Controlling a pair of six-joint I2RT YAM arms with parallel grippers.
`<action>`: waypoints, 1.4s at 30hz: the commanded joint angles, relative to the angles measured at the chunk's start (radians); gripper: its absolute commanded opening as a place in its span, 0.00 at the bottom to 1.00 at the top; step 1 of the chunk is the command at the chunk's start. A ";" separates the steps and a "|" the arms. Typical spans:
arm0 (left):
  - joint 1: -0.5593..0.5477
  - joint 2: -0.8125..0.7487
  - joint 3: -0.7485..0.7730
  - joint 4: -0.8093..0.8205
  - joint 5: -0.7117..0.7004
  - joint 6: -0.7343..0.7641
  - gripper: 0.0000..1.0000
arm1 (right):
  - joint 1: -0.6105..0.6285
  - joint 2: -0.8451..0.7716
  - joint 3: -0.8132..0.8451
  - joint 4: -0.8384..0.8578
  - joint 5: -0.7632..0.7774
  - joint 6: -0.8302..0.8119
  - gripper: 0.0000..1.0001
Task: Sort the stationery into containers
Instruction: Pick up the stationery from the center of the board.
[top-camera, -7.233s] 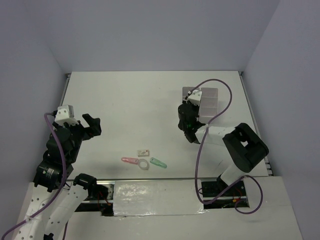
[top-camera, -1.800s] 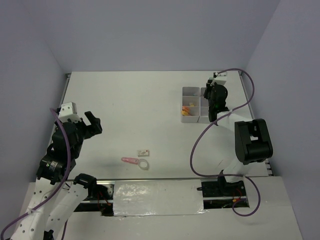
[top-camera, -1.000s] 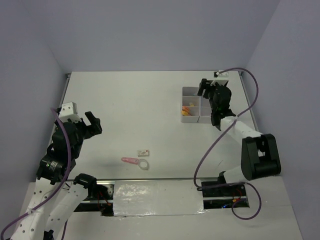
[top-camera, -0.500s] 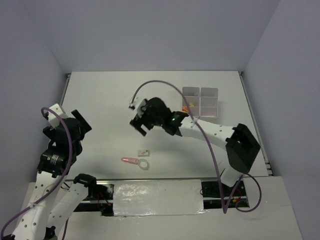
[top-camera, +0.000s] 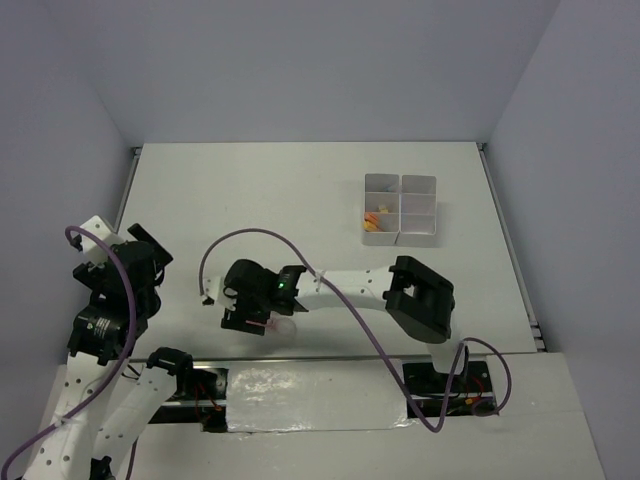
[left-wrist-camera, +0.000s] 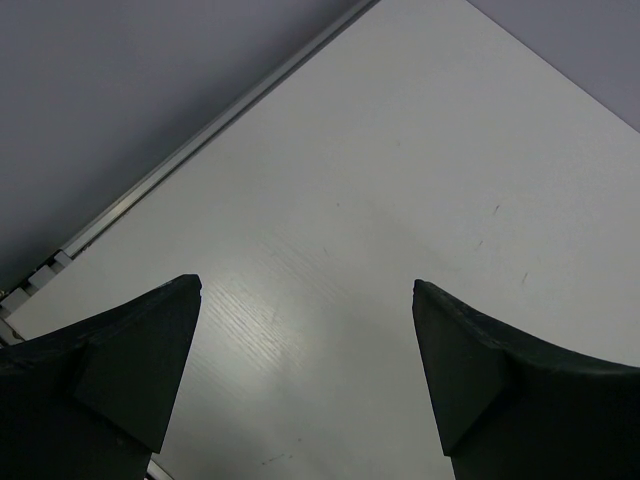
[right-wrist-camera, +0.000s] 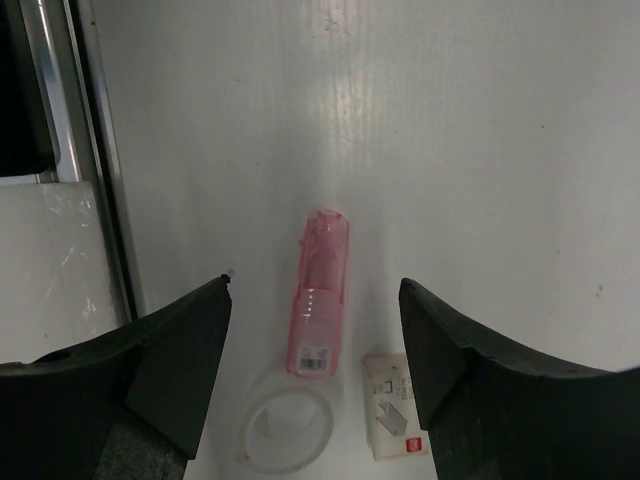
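Observation:
A pink translucent piece (right-wrist-camera: 322, 295) lies on the table between the fingers of my open right gripper (right-wrist-camera: 315, 288), untouched. Next to it lie a clear ring (right-wrist-camera: 288, 428) and a small white eraser-like box (right-wrist-camera: 392, 418). In the top view my right gripper (top-camera: 252, 308) hovers low over these items near the table's front, mostly hiding them. The white compartment block (top-camera: 420, 185) stands at the far right, with orange and yellow pieces (top-camera: 373, 219) in a left compartment. My left gripper (top-camera: 146, 251) is open and empty at the left edge; its wrist view (left-wrist-camera: 306, 288) shows only bare table.
The right arm (top-camera: 350, 285) stretches across the table's front from its base (top-camera: 420, 300). A metal rail (right-wrist-camera: 100, 150) runs along the near table edge beside the items. Grey walls enclose the table; its left rim (left-wrist-camera: 200, 130) shows in the left wrist view.
My right arm has swung from the compartment block across to the front left and now sits over the pink piece. My left gripper has drawn back to the left. The green piece has gone from the table.

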 joint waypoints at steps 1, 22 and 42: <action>0.004 -0.004 0.017 0.042 0.014 0.026 0.99 | 0.014 0.049 0.063 -0.039 0.020 -0.006 0.75; 0.003 -0.012 0.014 0.059 0.038 0.045 0.99 | 0.025 0.189 0.124 -0.139 -0.008 0.001 0.28; 0.003 -0.026 0.003 0.087 0.077 0.071 0.99 | -0.202 -0.390 -0.233 0.563 0.150 0.079 0.00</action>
